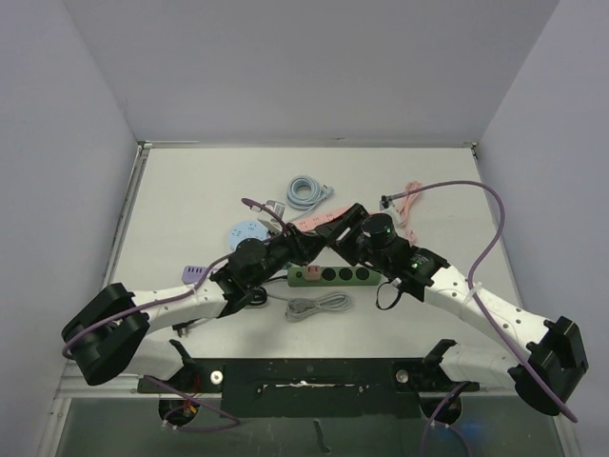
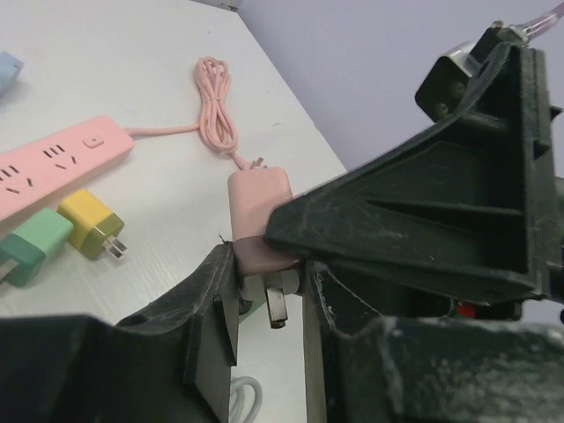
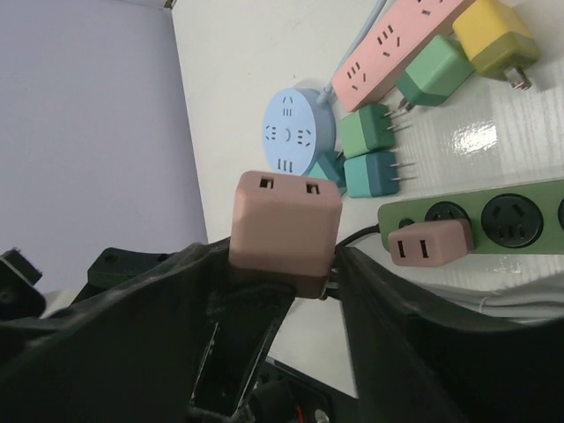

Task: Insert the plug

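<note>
A pink plug adapter (image 2: 258,201) hangs in the air between both grippers, one metal prong (image 2: 276,304) pointing down. In the right wrist view it is a pink cube (image 3: 286,225) with two slots on its face. My left gripper (image 2: 269,269) is shut on its prong end. My right gripper (image 3: 282,256) is shut on its body and shows as a black mass (image 2: 423,203) in the left wrist view. The grippers meet above the green power strip (image 1: 333,275). That strip (image 3: 520,216) has a second pink adapter (image 3: 430,242) plugged in.
A pink power strip (image 2: 53,163), a yellow adapter (image 2: 88,220) and a green adapter (image 2: 31,247) lie behind. A blue round socket (image 3: 300,141) and two teal-green adapters (image 3: 370,172) sit nearby. A pink cable (image 2: 216,101), a grey cable (image 1: 319,305) and a light blue cable (image 1: 306,190) lie around.
</note>
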Robot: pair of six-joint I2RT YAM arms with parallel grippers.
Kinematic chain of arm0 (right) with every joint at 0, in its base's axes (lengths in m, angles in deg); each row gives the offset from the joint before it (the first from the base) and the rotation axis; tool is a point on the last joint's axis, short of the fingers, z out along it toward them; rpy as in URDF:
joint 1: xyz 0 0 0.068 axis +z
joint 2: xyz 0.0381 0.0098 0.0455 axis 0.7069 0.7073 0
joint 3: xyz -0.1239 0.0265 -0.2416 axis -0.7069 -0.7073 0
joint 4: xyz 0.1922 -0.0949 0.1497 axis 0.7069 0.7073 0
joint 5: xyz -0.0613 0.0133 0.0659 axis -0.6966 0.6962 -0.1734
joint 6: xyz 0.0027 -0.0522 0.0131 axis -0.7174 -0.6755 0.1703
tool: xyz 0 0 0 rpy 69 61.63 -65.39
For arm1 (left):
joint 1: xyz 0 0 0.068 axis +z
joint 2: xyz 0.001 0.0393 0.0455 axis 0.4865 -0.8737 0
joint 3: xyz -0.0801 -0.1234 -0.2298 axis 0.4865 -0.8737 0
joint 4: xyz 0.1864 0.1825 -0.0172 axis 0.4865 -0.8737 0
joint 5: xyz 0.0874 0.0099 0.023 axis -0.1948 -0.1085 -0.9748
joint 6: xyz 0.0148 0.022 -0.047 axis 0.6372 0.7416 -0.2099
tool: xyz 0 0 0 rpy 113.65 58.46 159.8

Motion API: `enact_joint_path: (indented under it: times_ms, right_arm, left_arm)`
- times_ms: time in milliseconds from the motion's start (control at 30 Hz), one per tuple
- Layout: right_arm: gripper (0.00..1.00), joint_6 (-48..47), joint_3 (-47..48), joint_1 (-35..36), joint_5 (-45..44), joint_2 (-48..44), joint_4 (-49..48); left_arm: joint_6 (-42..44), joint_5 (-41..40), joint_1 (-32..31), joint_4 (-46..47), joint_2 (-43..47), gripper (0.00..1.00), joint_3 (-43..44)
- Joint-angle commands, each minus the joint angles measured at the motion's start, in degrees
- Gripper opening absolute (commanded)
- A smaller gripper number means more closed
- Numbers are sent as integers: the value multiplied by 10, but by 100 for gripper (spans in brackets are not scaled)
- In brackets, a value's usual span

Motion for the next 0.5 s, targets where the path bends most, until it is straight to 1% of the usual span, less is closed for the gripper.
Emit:
enact_joint_path:
  times_ms: [0,33,67,133,167,200,300,333,433,467]
  right_arm:
    - [66,-44,32,-4,30,-18,7]
    - [77,-68,32,-11,32,-24,15]
    - [84,-104,31,-20,35,-33,15]
    - [94,-183,30,-44,51,-52,9]
    - [98,-230,29,-62,88,-61,4]
    - [99,-276,28,-85,129,-71,-6]
    - [98,-417,33,-143,274,-96,-20]
    - [98,-463,35,-151,315,-104,-21]
    - [98,-574,45,-157,399,-124,-9]
    - [99,-591,48,-157,425,-124,-6]
  left_arm:
    - [22,-2,3,55,0,5,21]
    - [29,3,4,52,2,0,18]
    - [32,6,4,49,6,0,15]
    - [44,23,8,45,19,0,4]
    - [47,39,11,46,27,0,-2]
    - [48,58,16,50,37,0,-9]
    - [48,130,33,52,75,0,-28]
    - [48,158,40,52,87,0,-32]
    - [40,231,60,45,122,0,-39]
    - [38,249,66,42,133,0,-39]
